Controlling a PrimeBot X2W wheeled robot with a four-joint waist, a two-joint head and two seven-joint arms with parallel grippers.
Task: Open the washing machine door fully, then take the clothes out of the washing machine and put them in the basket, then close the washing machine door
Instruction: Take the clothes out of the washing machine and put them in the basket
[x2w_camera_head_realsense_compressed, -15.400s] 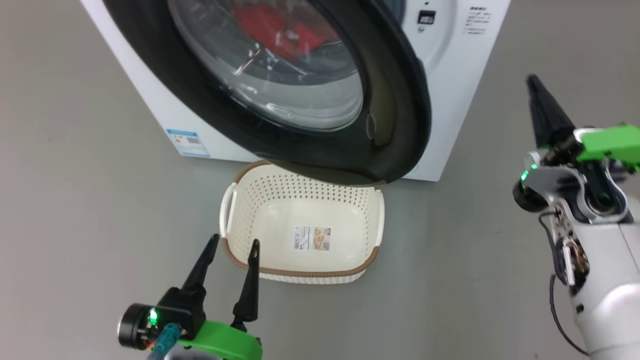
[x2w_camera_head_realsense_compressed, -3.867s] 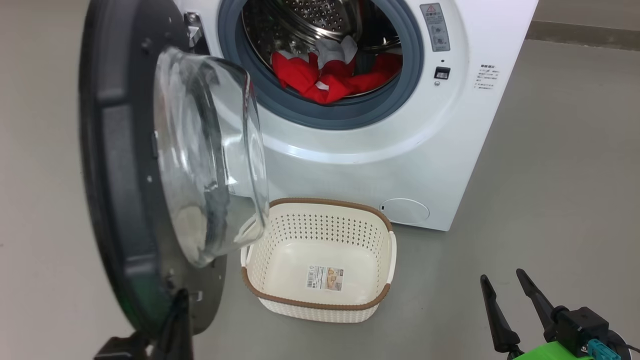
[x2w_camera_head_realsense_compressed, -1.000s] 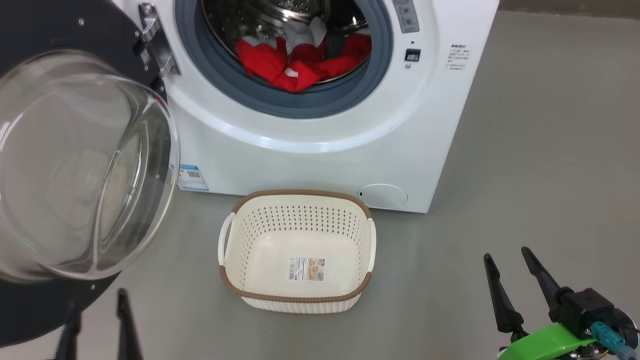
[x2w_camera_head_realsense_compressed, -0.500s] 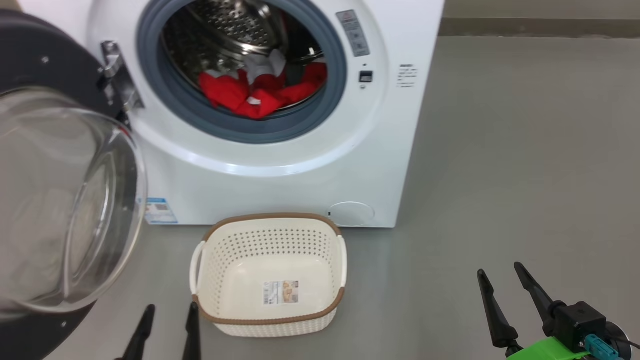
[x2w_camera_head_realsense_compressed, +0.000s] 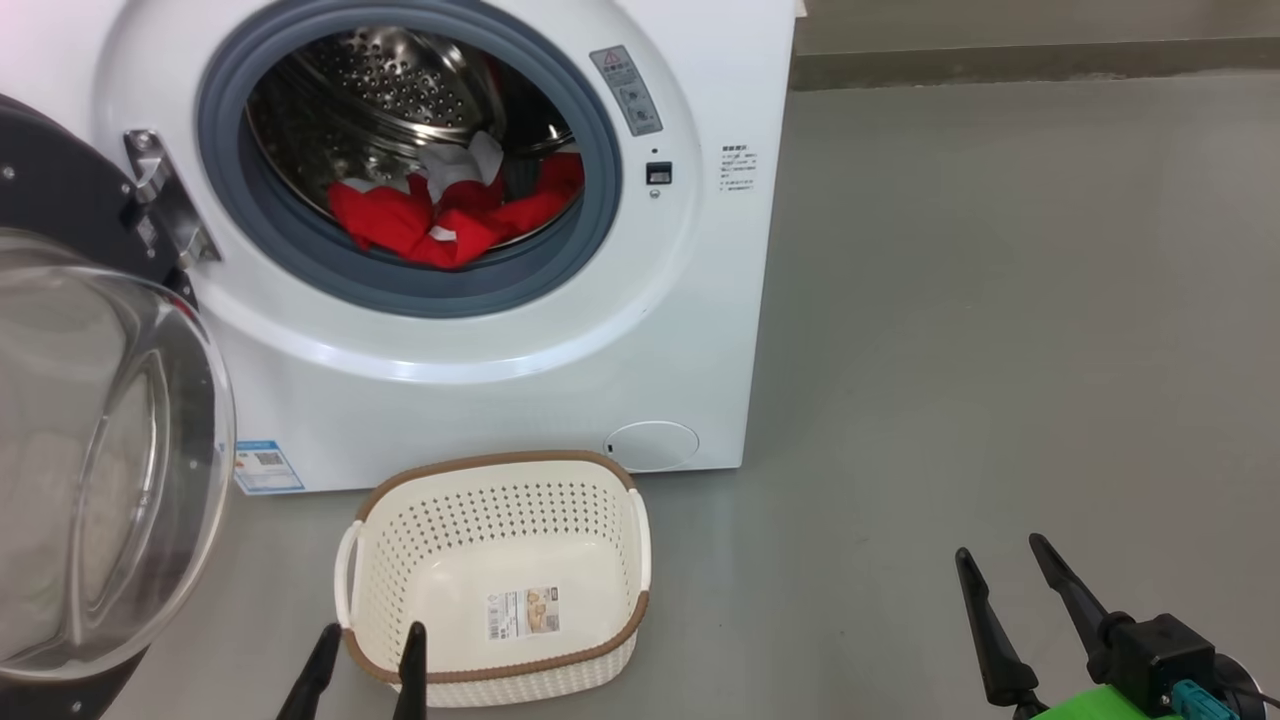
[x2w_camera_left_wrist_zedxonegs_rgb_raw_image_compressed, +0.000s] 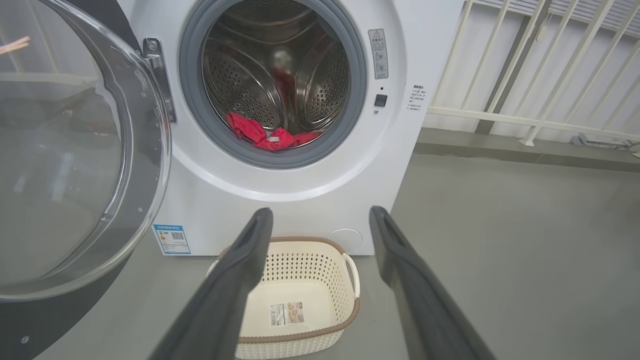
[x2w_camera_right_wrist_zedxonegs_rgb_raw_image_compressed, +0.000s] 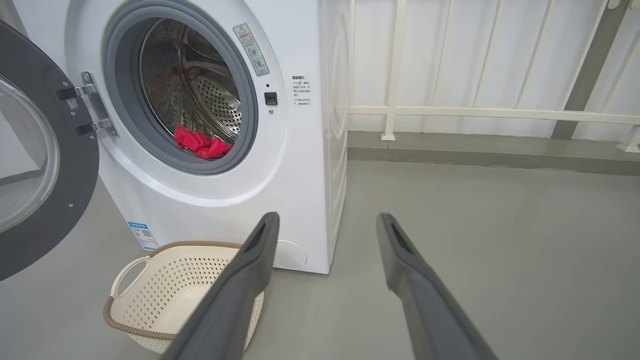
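Note:
The white washing machine (x2w_camera_head_realsense_compressed: 520, 390) stands with its round door (x2w_camera_head_realsense_compressed: 90, 460) swung wide to the left, glass porthole bulging outward. Red clothes (x2w_camera_head_realsense_compressed: 440, 215) with white parts lie at the drum's front lip, also visible as clothes (x2w_camera_left_wrist_zedxonegs_rgb_raw_image_compressed: 267, 137) and clothes (x2w_camera_right_wrist_zedxonegs_rgb_raw_image_compressed: 202, 144). The cream basket (x2w_camera_head_realsense_compressed: 600, 480) sits on the floor before the machine, holding only its paper label. My left gripper (x2w_camera_head_realsense_compressed: 372, 637) is open at the basket's near left rim. My right gripper (x2w_camera_head_realsense_compressed: 998, 560) is open low on the right, well clear of the basket and machine.
Grey floor (x2w_camera_head_realsense_compressed: 1000, 330) stretches to the right of the machine. A white railing (x2w_camera_right_wrist_zedxonegs_rgb_raw_image_compressed: 475, 112) and a low kerb run behind it. The open door (x2w_camera_left_wrist_zedxonegs_rgb_raw_image_compressed: 75, 150) takes up the space on the left.
The head camera has shifted, so the machine and basket sit further left and lower in view. My left gripper's fingers have come up beside the basket's near left rim. The right gripper has moved sideways and down, and opened.

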